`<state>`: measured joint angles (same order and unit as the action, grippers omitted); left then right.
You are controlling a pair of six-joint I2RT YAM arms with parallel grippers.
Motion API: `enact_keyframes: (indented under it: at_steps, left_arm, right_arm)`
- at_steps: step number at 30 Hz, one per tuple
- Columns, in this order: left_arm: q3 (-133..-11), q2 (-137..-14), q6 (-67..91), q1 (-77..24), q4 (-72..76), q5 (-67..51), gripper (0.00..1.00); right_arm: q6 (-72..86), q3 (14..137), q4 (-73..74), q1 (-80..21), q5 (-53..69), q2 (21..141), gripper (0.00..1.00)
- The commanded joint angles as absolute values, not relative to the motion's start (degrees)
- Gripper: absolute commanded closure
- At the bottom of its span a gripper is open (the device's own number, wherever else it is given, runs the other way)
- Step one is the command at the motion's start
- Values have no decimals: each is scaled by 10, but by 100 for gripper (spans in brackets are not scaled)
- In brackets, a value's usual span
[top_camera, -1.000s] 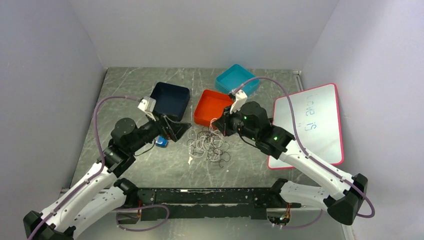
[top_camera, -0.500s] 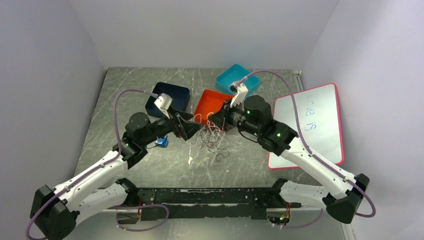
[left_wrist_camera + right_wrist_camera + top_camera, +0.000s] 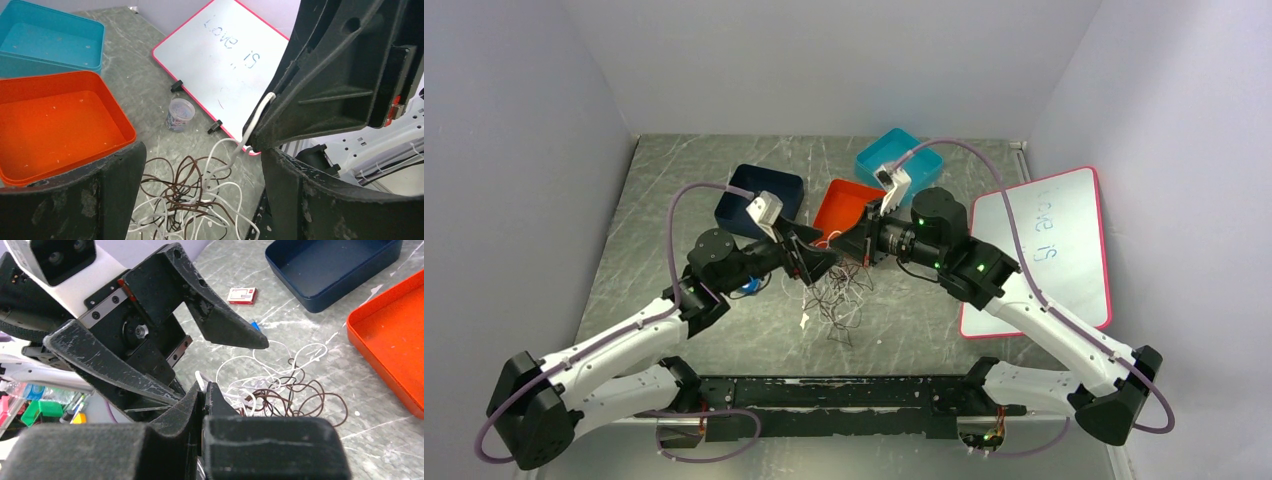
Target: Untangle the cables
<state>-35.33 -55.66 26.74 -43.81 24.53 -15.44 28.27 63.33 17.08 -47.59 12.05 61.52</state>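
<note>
Though clamped on cables [image 3: 186, 192], right gripper [image 3: 203, 390] aloft.

Top view: high behind, looking down on the whole table [image 3: 684, 170]. Wrist views: close, low, facing each other across the cables [image 3: 190, 200]; both show the orange tray [image 3: 60, 120].

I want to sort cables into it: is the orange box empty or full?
Empty. In the left wrist view the orange box shows a bare floor where visible, with only tiny specks; the cables lie outside it.
</note>
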Motion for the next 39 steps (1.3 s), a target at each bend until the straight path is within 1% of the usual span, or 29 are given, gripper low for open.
enact_keyframes:
  at_steps: [1,6,13,14,16,19,23,39]
  left_arm:
    - [-357,-572,254,-444,287,-143,12]
    - [-346,-597,262,-454,309,-158,17]
    - [-334,-632,272,-485,323,-158,28]
    - [-332,-637,274,-488,324,-156,30]
    - [-327,-644,279,-492,326,-156,39]
    - [-315,-648,290,-492,326,-154,49]
    - [-288,-644,308,-492,327,-155,55]
    - [-169,-627,351,-500,346,-119,54]
  right_arm:
    - [298,654,144,-477,158,608,100]
    - [305,659,138,-477,171,609,100]
    - [313,662,134,-477,175,606,100]
    - [313,662,133,-478,175,605,100]
    - [315,663,134,-477,174,604,100]
    - [316,666,138,-477,161,596,100]
    - [318,671,140,-478,140,579,100]
    - [297,770,142,-477,135,553,100]
